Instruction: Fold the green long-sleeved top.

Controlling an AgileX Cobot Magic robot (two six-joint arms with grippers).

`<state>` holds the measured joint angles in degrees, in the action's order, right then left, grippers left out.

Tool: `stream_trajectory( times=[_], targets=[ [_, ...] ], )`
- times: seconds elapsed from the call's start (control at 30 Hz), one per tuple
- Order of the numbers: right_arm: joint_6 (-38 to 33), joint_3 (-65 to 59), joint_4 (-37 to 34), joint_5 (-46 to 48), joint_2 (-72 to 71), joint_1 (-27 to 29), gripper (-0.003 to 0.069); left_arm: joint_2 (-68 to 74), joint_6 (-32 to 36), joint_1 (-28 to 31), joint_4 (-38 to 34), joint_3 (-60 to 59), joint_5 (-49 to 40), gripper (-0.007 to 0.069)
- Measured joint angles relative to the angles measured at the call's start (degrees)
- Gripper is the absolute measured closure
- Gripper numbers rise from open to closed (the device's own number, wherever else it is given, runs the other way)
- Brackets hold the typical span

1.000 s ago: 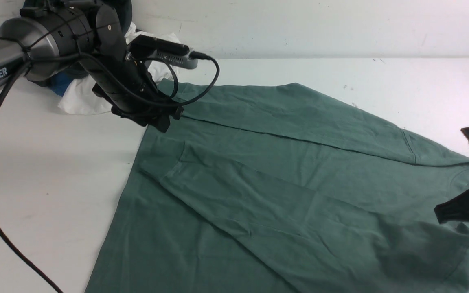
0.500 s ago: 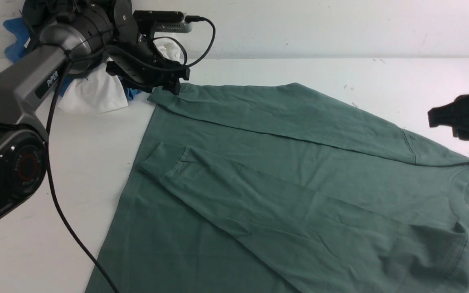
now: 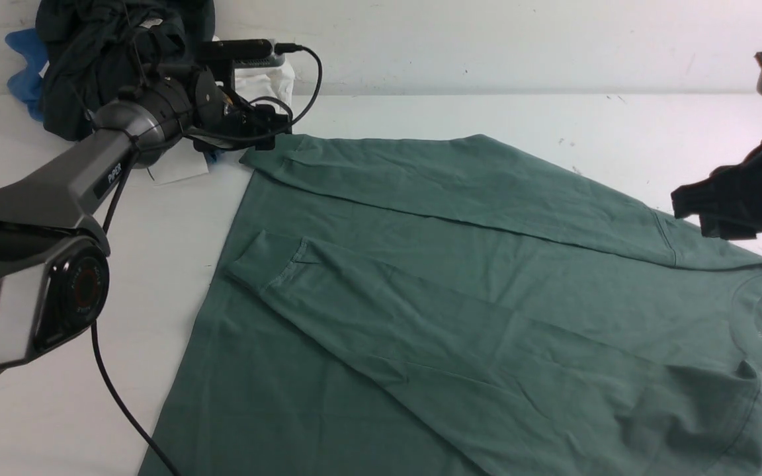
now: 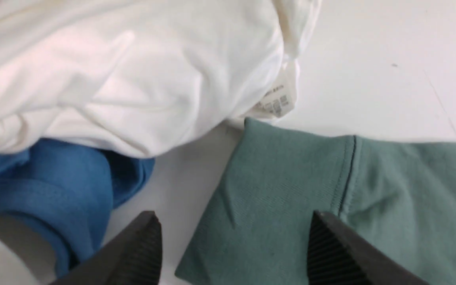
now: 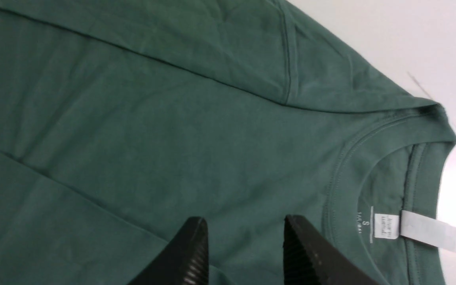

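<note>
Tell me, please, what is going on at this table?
A two-armed robot is folding a large sage-green long-sleeved jersey top, spread flat with both sleeves laid across its body. The left end effector hangs open over the far sleeve's cuff, beside a crumpled white garment. The right end effector is open above the chest near the neckline, holding nothing.

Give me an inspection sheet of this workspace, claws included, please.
Surface: white tabletop, few dark specks.
Job's things: large sage-green long-sleeved cotton top, spread flat, both sleeves folded across its body.
Clutter: crumpled white garment, blue garment, dark garment piled far left.
Grippers: left gripper open at the far sleeve's cuff; right gripper open near the collar; both empty.
Cables: black cable trailing down, near left.
Surroundings: plain white wall behind.
</note>
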<state>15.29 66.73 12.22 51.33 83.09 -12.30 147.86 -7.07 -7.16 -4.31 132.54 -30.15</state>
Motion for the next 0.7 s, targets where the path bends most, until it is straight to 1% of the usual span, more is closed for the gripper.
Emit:
stream_trajectory(
  times=[0.1, 0.2, 0.27, 0.33, 0.37, 0.4, 0.43, 0.5, 0.7],
  targets=[
    [-0.5, 0.0, -0.5, -0.2, 0.3, 0.0, 0.0398, 1.4, -0.3, 0.0, 0.1, 0.0, 0.4, 0.0207],
    [-0.7, 0.0, -0.5, -0.4, 0.3, 0.0, 0.0398, 2.7, -0.5, 0.0, 0.3, 0.1, 1.0, 0.0274],
    [-0.7, 0.0, -0.5, -0.4, 0.3, 0.0, 0.0398, 2.7, -0.6, 0.0, 0.3, 0.1, 0.9, 0.0339],
    [-0.7, 0.0, -0.5, -0.4, 0.3, 0.0, 0.0398, 2.7, -0.6, -0.1, 0.4, 0.2, 0.9, 0.0419],
    [-0.8, 0.0, -0.5, -0.4, 0.3, 0.0, 0.0398, 2.7, -0.6, -0.1, 0.5, 0.2, 0.9, 0.0436],
    [-1.1, 0.0, -0.5, -0.4, 0.3, 0.0, 0.0398, 2.7, -0.6, -0.1, 0.7, 0.2, 0.8, 0.0493],
    [-1.1, 0.0, -0.5, -0.4, 0.3, 0.0, 0.0398, 2.7, -0.6, -0.1, 0.8, 0.3, 0.6, 0.0509],
    [-1.3, 0.0, -0.5, -0.4, 0.3, 0.0, 0.0398, 2.2, -0.2, -0.1, 1.3, 0.3, -0.2, 0.058],
    [-1.3, 0.0, -0.5, -0.4, 0.3, 0.0, 0.0398, -0.3, 2.1, -0.3, 1.5, 0.3, -3.4, 0.0591]
  ],
)
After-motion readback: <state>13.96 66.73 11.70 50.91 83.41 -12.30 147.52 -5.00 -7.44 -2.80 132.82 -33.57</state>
